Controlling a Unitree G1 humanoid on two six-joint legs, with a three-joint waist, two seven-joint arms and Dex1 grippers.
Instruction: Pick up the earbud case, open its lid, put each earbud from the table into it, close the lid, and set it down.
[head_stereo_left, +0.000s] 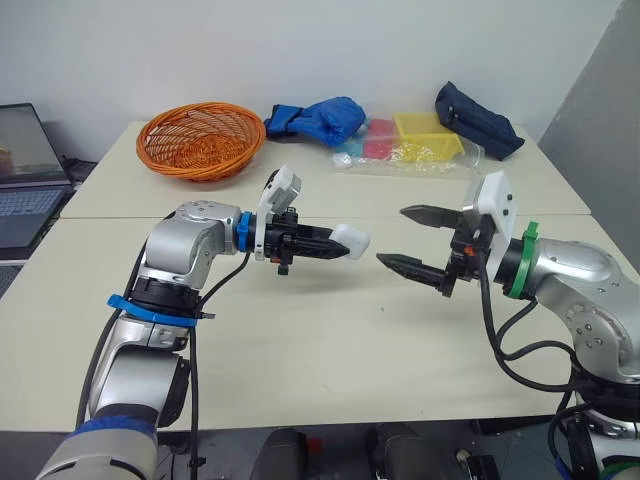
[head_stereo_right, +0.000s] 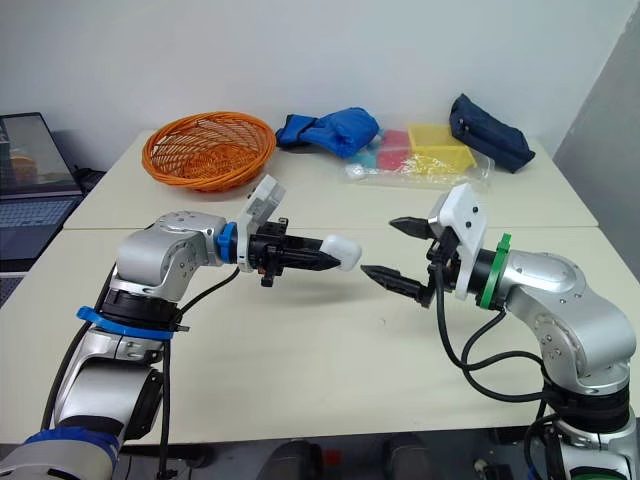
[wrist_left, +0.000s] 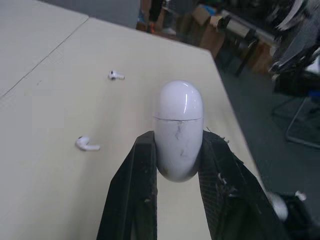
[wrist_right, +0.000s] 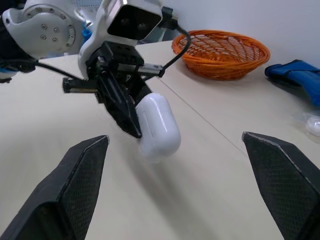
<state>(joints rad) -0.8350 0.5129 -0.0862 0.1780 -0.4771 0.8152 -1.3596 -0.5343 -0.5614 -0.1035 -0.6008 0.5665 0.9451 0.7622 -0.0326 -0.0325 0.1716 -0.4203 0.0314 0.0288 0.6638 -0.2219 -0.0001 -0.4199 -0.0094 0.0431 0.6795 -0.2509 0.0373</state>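
Left gripper (head_stereo_left: 335, 246) fingers (wrist_left: 142, 190) clamped on earbud case (wrist_left: 178, 130), lid shut, lid end poking past the fingertips, held above the counter (head_stereo_left: 300, 340). Right gripper (head_stereo_left: 392, 236) fingers spread wide, empty, tips near the case, not touching. One earbud (wrist_left: 116, 75) and second earbud (wrist_left: 87, 145) lie on counter beyond left fingers.

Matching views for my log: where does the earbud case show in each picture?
Left eye: case mid-frame, at the left hand's tip.
Right eye: case mid-frame, facing the open right hand.
Left wrist: case clamped between the two fingers, lid shut.
Right wrist: case in the left hand, basket behind it.
Shared landmark: the left hand holding it.
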